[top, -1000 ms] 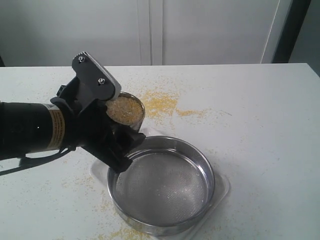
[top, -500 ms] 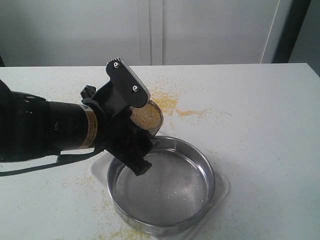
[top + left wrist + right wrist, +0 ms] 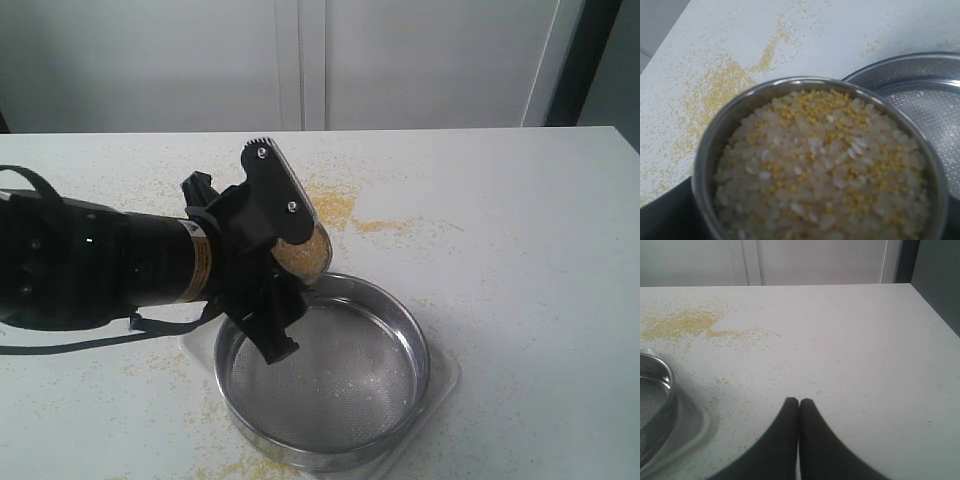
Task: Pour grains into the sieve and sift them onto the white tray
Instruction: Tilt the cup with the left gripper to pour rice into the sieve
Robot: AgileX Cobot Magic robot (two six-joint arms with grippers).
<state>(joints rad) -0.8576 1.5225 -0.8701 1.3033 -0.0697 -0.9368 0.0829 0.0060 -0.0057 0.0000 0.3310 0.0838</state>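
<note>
My left gripper (image 3: 284,254) is shut on a small steel cup (image 3: 715,134), held tilted over the far-left rim of the sieve (image 3: 420,352). The cup is full of grains (image 3: 820,165), whitish rice mixed with yellow meal. In the exterior view the grains (image 3: 299,257) show at the cup's mouth, facing the sieve. The sieve's mesh (image 3: 335,375) holds only a few specks. It rests on the white tray (image 3: 447,384). My right gripper (image 3: 799,403) is shut on nothing, low over the table to the right of the sieve (image 3: 655,390) and tray (image 3: 696,424).
Yellow meal (image 3: 326,206) lies scattered on the white table behind the sieve, with more specks near the front edge (image 3: 240,465). White cabinet doors (image 3: 300,60) stand behind the table. The table's right edge (image 3: 935,310) is well to the right of my right gripper.
My left gripper has carried the cup to the right, from beside the sieve to over its rim, and tipped it further towards the sieve.
</note>
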